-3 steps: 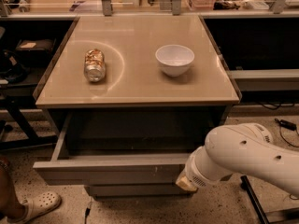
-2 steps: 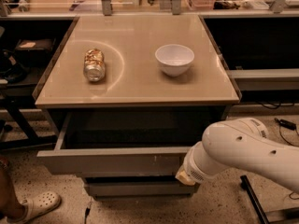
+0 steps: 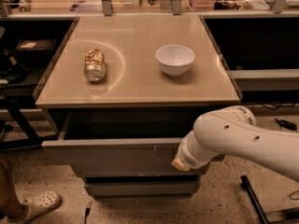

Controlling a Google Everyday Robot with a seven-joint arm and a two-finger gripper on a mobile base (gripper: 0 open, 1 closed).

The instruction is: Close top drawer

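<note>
The top drawer [image 3: 112, 155] is a wide grey metal drawer under the beige countertop. It stands partly pulled out, with its dark inside showing behind the flat front panel. Small white scuffs mark the panel right of centre. My white arm [image 3: 233, 136] reaches in from the right. Its end rests against the right part of the drawer front. The gripper [image 3: 180, 162] is at that end, mostly hidden behind the arm's wrist.
A crushed can [image 3: 95, 65] lies on its side on the countertop [image 3: 135, 85], and a white bowl [image 3: 174, 59] stands to its right. Lower drawer fronts [image 3: 140, 188] sit below. A person's foot in a white clog [image 3: 35, 205] is at the lower left. Dark shelving flanks the cabinet.
The drawer has slid inward, toward the cabinet, and less of its inside shows. My arm has moved forward with it, staying against the front panel.
</note>
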